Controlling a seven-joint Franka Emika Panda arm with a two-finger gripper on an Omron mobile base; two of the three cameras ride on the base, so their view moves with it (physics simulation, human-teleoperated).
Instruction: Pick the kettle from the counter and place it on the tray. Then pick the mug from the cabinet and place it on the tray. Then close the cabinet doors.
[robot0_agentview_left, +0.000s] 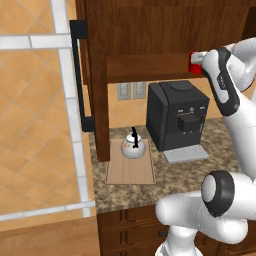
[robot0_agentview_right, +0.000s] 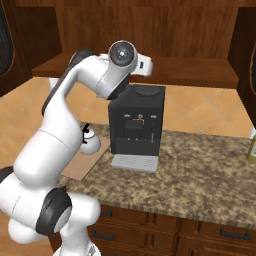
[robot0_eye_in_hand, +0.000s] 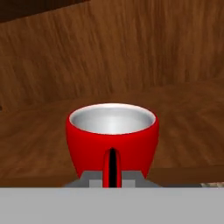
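Observation:
The red mug (robot0_eye_in_hand: 112, 140) stands upright over the plank shelf of the open cabinet (robot0_agentview_left: 145, 67), its pale inside showing. My gripper (robot0_eye_in_hand: 112, 179) is shut on the mug's side handle, which sits between the two fingers. In the left base view the mug (robot0_agentview_left: 194, 66) peeks out red beside my hand at the shelf's right end. The white kettle (robot0_agentview_left: 133, 146) rests on the far end of the tan tray (robot0_agentview_left: 131, 172) on the granite counter (robot0_agentview_left: 210, 165). The kettle (robot0_agentview_right: 90, 142) and the tray (robot0_agentview_right: 80, 167) also appear behind my arm in the right base view.
A big black coffee machine (robot0_agentview_left: 177, 115) with a grey drip grate (robot0_agentview_left: 186, 154) stands right of the tray, under the shelf. The left cabinet door (robot0_agentview_left: 95, 75) stands swung open, its black bar handle (robot0_agentview_left: 76, 75) facing me. A pale bottle (robot0_agentview_right: 252, 145) is at the counter's far right.

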